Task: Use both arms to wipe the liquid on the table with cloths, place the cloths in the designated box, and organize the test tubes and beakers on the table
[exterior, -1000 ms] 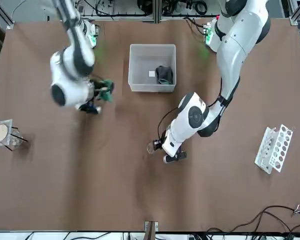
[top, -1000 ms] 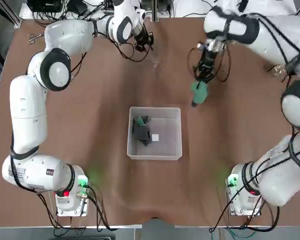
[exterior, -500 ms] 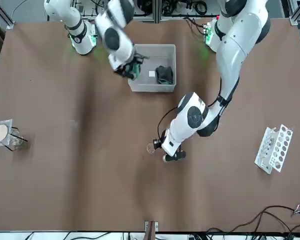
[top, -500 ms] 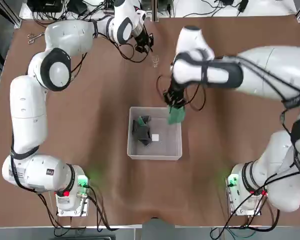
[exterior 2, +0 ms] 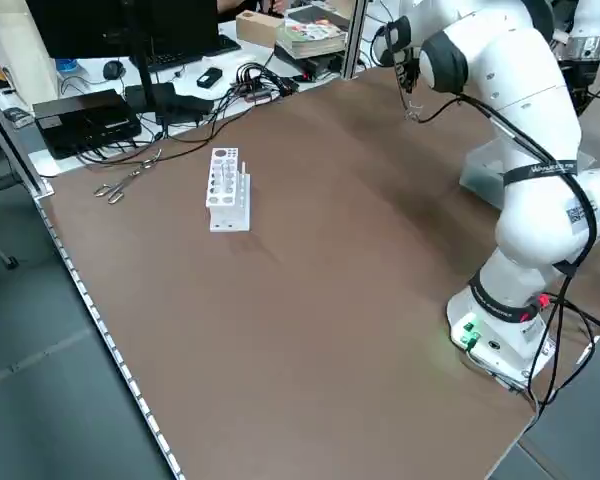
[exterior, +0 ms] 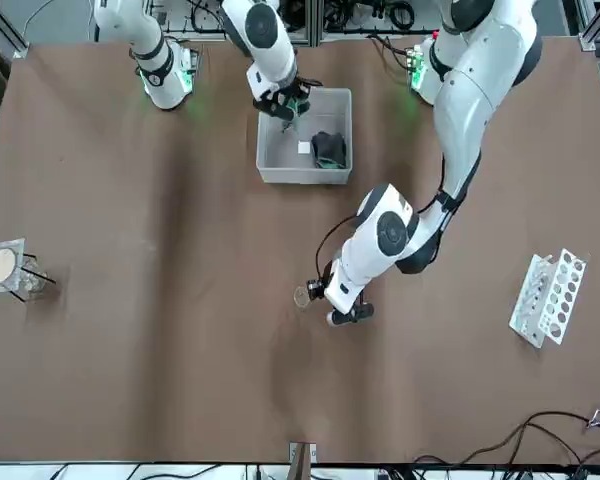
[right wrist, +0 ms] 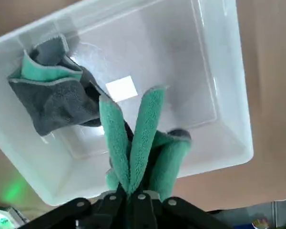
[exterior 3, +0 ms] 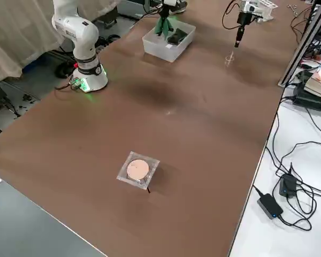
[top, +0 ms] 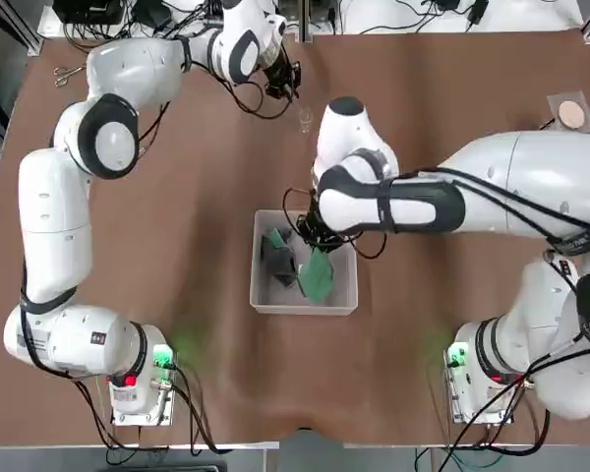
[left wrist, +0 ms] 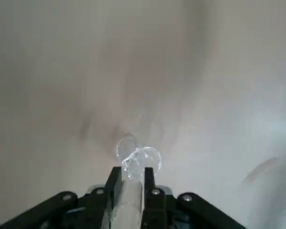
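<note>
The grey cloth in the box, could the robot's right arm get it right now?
Probably not yet: its fingers are shut on the green cloth. The grey cloth lies close by, uncovered.

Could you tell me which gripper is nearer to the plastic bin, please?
The right: the right gripper is over the bin; the left gripper is well beyond it.

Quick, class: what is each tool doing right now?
Left tool: at a clear glass vessel; whether it grips cannot be told.
Right tool: closed, holding the green cloth over the plastic bin.
</note>
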Controlling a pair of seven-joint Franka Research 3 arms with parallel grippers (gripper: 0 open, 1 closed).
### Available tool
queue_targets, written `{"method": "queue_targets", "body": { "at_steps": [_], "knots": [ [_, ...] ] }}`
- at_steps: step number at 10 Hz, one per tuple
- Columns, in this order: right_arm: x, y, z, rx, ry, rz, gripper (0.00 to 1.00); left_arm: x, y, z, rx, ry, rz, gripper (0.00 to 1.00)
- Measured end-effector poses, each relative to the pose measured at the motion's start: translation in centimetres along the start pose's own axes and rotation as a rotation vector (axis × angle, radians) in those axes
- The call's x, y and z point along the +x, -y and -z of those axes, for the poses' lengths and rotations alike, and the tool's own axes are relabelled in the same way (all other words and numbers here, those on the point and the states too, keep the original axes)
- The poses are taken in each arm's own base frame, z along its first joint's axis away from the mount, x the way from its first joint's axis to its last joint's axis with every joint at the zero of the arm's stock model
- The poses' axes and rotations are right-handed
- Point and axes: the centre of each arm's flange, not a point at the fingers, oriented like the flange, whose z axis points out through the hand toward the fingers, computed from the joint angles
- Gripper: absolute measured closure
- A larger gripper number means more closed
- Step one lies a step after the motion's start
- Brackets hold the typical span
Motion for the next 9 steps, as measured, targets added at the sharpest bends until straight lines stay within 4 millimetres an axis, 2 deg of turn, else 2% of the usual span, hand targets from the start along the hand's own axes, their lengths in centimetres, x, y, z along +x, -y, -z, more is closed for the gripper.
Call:
{"method": "queue_targets", "body": {
  "at_steps": [2, 3, 6, 8, 9],
  "knots": [
    [0.4, 0.1, -0.7, -0.007, -0.009, -0.009, 0.92, 0.0, -0.2, 0.4, 0.001, -0.003, -0.003, 0.76],
    [0.5, 0.0, -0.9, -0.011, -0.01, -0.013, 0.85, -0.1, -0.2, 0.5, 0.009, 0.003, -0.004, 0.76],
    [0.6, 0.4, -0.6, 0.002, -0.018, -0.011, 0.4, -0.4, -0.7, 2.6, 0.055, 0.021, -0.018, 0.78],
    [0.9, 1.2, 0.8, 0.031, -0.026, -0.009, 0.1, -0.4, -1.2, 3.9, 0.055, 0.009, -0.025, 0.78],
    [1.3, 1.5, 1.7, 0.049, -0.031, -0.013, 0.01, -0.5, -1.5, 4.7, 0.055, 0.001, -0.03, 0.78]
  ]
}}
